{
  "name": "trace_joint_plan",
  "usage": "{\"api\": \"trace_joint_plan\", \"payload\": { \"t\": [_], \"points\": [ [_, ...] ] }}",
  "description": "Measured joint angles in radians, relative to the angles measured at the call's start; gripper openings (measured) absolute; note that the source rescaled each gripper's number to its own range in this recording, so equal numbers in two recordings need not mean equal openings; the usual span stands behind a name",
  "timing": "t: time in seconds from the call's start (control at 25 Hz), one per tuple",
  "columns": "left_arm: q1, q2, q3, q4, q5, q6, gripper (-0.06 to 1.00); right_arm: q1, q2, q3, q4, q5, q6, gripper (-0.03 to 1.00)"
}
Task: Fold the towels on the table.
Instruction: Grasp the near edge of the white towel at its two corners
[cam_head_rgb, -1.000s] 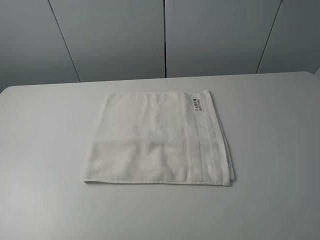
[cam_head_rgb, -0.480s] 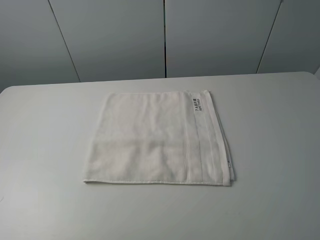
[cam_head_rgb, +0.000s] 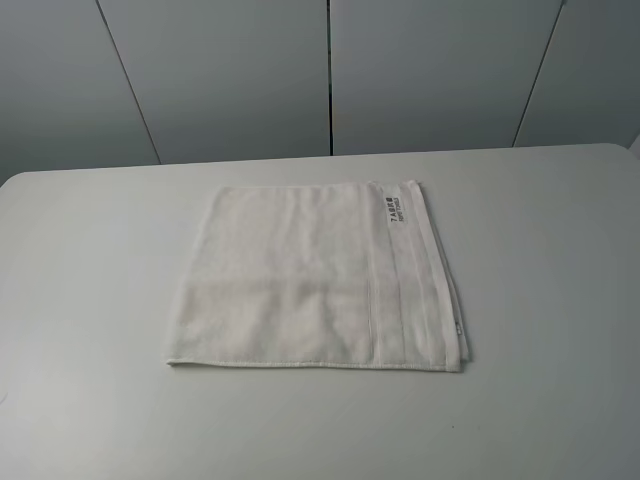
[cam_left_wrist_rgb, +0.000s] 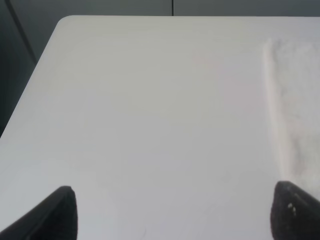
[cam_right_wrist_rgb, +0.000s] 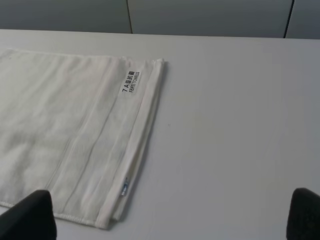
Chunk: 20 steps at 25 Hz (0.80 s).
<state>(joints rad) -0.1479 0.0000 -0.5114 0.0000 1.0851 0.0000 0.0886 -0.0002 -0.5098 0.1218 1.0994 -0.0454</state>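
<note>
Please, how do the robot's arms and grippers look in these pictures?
Only fingertips show. The left gripper has two matt black fingers, tapering to rounded tips; one carries tiny pale specks. The right gripper has the same black, rounded fingers. No arms, cables or markings are visible in any view.

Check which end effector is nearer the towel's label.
Right. The right end effector hangs off the towel edge bearing the label; the left end effector is off the opposite edge.
</note>
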Motion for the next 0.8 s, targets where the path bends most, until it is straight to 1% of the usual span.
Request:
{"api": "trace_joint_plan", "payload": {
  "t": [0.36, 0.56, 0.8],
  "points": [
    [0.0, 0.0, 0.0, 0.0, 0.0, 0.0, 0.99, 0.0, 0.0, 0.0, 0.002, -0.002, 0.0, 1.0],
    [0.0, 0.0, 0.0, 0.0, 0.0, 0.0, 0.99, 0.0, 0.0, 0.0, 0.053, -0.007, 0.0, 1.0],
    [0.0, 0.0, 0.0, -0.015, 0.0, 0.0, 0.99, 0.0, 0.0, 0.0, 0.039, -0.014, 0.045, 1.0]
  ]
}}
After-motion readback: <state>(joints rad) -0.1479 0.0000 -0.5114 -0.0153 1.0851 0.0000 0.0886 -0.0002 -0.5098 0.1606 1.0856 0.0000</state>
